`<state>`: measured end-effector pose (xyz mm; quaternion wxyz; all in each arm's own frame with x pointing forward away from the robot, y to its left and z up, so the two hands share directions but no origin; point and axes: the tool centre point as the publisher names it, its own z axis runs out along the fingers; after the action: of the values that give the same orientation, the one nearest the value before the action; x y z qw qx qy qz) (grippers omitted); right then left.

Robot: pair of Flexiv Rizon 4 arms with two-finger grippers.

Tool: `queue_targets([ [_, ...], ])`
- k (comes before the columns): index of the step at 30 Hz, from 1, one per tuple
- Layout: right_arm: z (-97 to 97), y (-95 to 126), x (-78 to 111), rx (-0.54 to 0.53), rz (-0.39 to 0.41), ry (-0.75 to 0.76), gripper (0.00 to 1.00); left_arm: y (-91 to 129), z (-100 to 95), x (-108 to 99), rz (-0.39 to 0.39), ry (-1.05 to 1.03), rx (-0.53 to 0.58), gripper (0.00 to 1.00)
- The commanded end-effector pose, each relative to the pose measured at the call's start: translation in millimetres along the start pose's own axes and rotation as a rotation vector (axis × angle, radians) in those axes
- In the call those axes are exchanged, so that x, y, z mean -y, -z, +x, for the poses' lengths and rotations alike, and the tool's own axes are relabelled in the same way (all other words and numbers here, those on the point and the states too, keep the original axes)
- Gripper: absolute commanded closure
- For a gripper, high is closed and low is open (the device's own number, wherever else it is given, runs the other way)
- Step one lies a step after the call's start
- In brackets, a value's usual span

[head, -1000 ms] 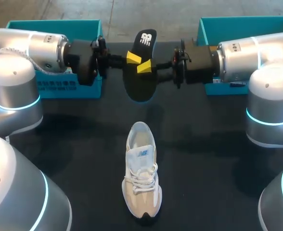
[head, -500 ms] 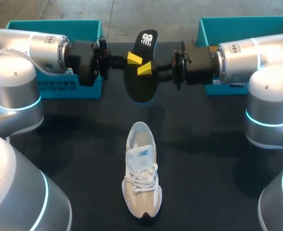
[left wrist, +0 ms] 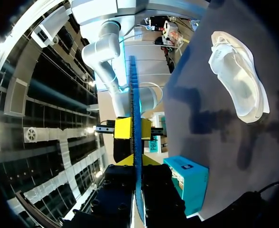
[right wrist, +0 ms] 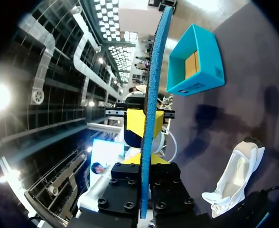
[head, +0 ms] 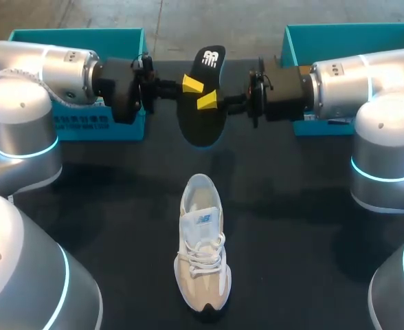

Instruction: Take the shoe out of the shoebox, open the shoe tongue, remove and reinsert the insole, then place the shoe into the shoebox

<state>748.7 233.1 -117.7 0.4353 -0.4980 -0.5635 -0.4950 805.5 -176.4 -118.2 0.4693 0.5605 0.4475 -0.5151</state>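
Two pincers clamp one insole [head: 199, 127] mid-air: left gripper [head: 192, 84], right gripper [head: 207, 101] opposite; shoe [head: 203, 251] upright on table [head: 291, 206] below.

Shoe [head: 203, 251]: beige and white sneaker, laced, upright on its sole at the table's 6 o'clock; toe to 6, heel opening to 12. Insole [head: 199, 125]: out of the shoe, black-faced with a white logo at its 12 o'clock end, blue beneath; up in the air at 12 o'clock from the shoe, lengthwise 12 to 6; left gripper [head: 190, 84] pinches it from 9, right gripper [head: 208, 101] from 3. Teal, open-topped left box [head: 78, 34] at 10; right box [head: 353, 29] at 2.
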Motion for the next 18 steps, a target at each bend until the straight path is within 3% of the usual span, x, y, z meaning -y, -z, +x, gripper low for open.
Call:
queue_targets([
  [1, 0.7, -0.4, 0.5, 0.007, 0.0, -0.002, 1.0, -0.1, 0.7, 1.5, -0.003, -0.001, 0.0, 1.0],
  [8, 0.2, 0.6, 1.7, 0.008, -0.003, 0.0, 1.0, -0.9, 0.5, 2.7, 0.003, -0.002, -0.002, 1.0],
  [9, 0.2, 0.7, 2.1, 0.008, -0.003, 0.0, 1.0, -1.0, 0.5, 2.9, 0.003, -0.003, -0.002, 0.95],
  [10, 0.2, 0.8, 2.5, 0.008, -0.004, 0.001, 1.0, -1.1, 0.6, 3.1, 0.003, -0.003, -0.003, 0.69],
  [12, -0.1, 1.2, 3.2, 0.009, -0.007, 0.001, 1.0, -1.2, 0.7, 3.6, 0.002, -0.005, -0.003, 0.52],
  [13, -0.2, 1.5, 3.6, 0.009, -0.008, 0.001, 1.0, -1.1, 0.6, 3.7, 0.0, -0.006, -0.003, 0.22],
  [14, -0.2, 1.9, 3.9, 0.01, -0.01, 0.001, 1.0, -1.0, 0.6, 3.9, -0.003, -0.007, -0.002, 0.09],
  [15, -0.5, 2.3, 4.1, 0.01, -0.012, 0.002, 1.0, -0.7, 0.5, 4.0, -0.007, -0.01, -0.003, 0.0],
  [18, -2.1, 3.6, 4.0, 0.013, -0.025, 0.003, 1.0, 1.5, 0.1, 5.0, -0.017, -0.015, -0.005, 0.0],
])
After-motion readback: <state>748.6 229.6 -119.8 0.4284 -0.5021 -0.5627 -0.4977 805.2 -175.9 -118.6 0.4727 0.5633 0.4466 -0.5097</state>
